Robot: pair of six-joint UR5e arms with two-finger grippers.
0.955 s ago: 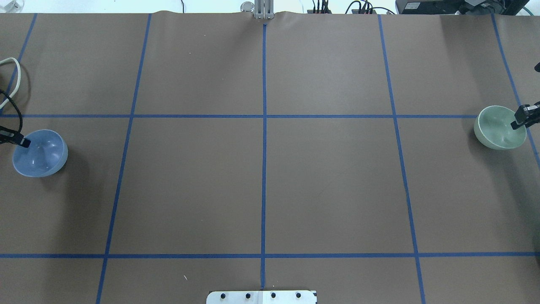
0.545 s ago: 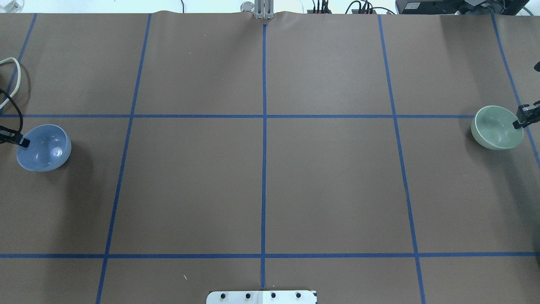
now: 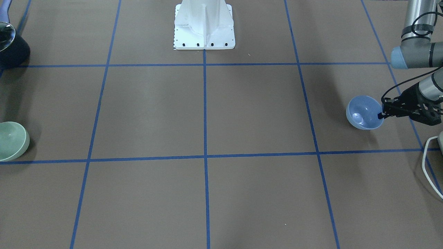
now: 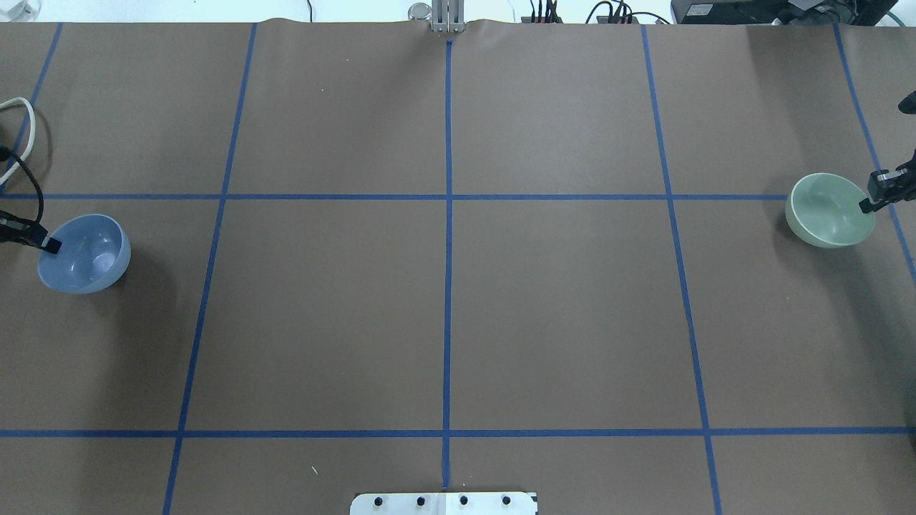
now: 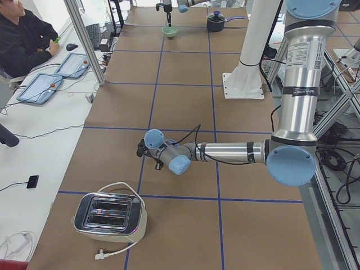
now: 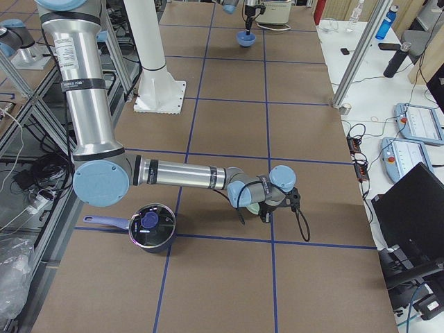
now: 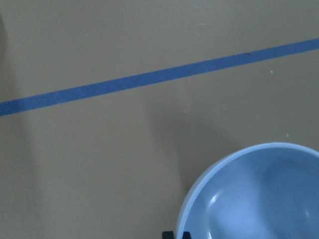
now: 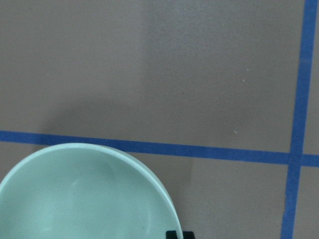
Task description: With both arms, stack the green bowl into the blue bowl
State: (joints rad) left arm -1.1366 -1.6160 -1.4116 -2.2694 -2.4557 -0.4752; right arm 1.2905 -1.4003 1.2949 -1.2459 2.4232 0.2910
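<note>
The blue bowl (image 4: 84,254) is at the table's far left, its rim pinched by my left gripper (image 4: 49,244), which is shut on it. It also shows in the front view (image 3: 363,112) and the left wrist view (image 7: 254,199). The green bowl (image 4: 830,211) is at the far right, its rim pinched by my right gripper (image 4: 866,206), which is shut on it. It shows in the front view (image 3: 12,140) and the right wrist view (image 8: 84,194). Both bowls cast offset shadows and seem held slightly off the table. They are far apart.
A toaster (image 5: 109,216) with a white cable (image 4: 18,114) stands beyond the blue bowl on the left end. A dark lidded pot (image 6: 149,225) sits near the right arm. The white pedestal base (image 3: 204,26) stands at the table's near edge.
The blue bowl has moved a little right with my left gripper. The green bowl has moved left and slightly away with my right gripper. Both grippers have closed.
</note>
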